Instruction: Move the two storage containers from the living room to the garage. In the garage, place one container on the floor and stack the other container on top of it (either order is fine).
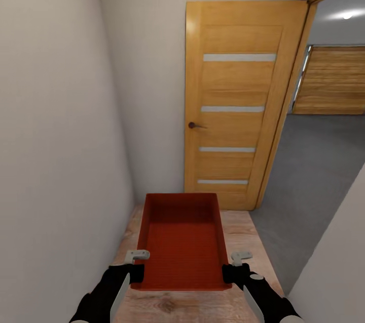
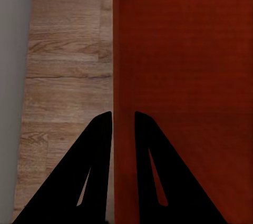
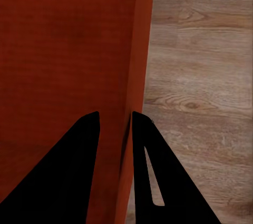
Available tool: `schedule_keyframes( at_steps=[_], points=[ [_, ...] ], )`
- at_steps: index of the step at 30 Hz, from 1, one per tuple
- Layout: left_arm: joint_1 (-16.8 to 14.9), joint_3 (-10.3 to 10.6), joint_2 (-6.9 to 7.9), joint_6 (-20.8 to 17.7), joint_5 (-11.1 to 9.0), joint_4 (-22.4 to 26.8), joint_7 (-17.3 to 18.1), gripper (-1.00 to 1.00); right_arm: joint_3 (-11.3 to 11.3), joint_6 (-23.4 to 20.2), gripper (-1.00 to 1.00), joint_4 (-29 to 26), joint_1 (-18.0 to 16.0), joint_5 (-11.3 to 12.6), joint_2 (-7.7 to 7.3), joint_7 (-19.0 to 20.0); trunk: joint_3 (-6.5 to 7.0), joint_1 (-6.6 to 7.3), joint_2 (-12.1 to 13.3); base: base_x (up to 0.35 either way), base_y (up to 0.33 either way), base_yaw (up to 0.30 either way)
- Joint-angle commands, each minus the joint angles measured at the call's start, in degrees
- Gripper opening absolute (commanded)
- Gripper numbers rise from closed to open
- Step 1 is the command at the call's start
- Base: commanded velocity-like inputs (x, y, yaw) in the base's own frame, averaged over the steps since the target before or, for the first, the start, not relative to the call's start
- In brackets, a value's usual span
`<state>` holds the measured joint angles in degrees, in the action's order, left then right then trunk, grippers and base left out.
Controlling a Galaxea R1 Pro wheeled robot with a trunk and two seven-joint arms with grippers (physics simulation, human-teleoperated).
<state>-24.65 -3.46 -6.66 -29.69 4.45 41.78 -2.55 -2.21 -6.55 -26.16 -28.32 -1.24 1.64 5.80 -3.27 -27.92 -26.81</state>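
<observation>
Narrow corridor, pale grey walls point(image 1: 56, 125) on left and ahead, light wood-plank floor point(image 1: 243, 237) underfoot. Wooden door point(image 1: 238, 110) with four frosted horizontal strips and a dark knob point(image 1: 192, 125), swung open against far wall. Doorway at right, opening onto dark grey concrete floor point(image 1: 314, 161); beyond it a wide slatted wooden panel point(image 1: 332, 80), possibly a garage door, too far off to confirm. One ceiling light point(image 1: 347, 15) lit past the doorway.

Storage container point(image 1: 182, 242): red-orange, rectangular, no lid, finely ribbed bottom, interior bare. Held level in front of robot, over the plank floor, long axis pointing toward the door. Not resting on anything visible.

Left gripper point(image 1: 136, 271): clamped on container's left long wall near the close end. Left wrist view: gripper point(image 2: 123, 124) astride the thin wall, one finger outside over planks, one inside over red bottom point(image 2: 184, 50); fingers pressed close to the wall.

Right gripper point(image 1: 229, 271): clamped likewise on right long wall, opposite the left one. Right wrist view: gripper point(image 3: 115, 124) straddling the wall edge point(image 3: 141, 50), inner finger over container bottom, outer finger over plank floor point(image 3: 205, 76).

Both black forearms entering from lower edge of head view, roughly symmetric about the container.
</observation>
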Motion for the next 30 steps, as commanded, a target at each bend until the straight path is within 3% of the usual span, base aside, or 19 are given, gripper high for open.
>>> schedule_keyframes(
  at_steps=[1, 30],
  points=[
    [-0.1, -0.1, 0.24, -0.4, 2.7, 1.3, -1.1, -1.00, -1.4, -0.4, -1.00, 0.1, 0.0, -0.8, -0.06, 0.1, -0.13, -0.06, -0.1, 0.327, 0.000, 0.000],
    [-0.1, -0.1, 0.24, -0.4, 2.7, 1.3, -1.1, -1.00, -1.4, -0.4, -1.00, 0.1, 0.0, -0.8, -0.06, 0.1, -0.13, -0.06, -0.1, 0.327, 0.000, 0.000]
  ],
)
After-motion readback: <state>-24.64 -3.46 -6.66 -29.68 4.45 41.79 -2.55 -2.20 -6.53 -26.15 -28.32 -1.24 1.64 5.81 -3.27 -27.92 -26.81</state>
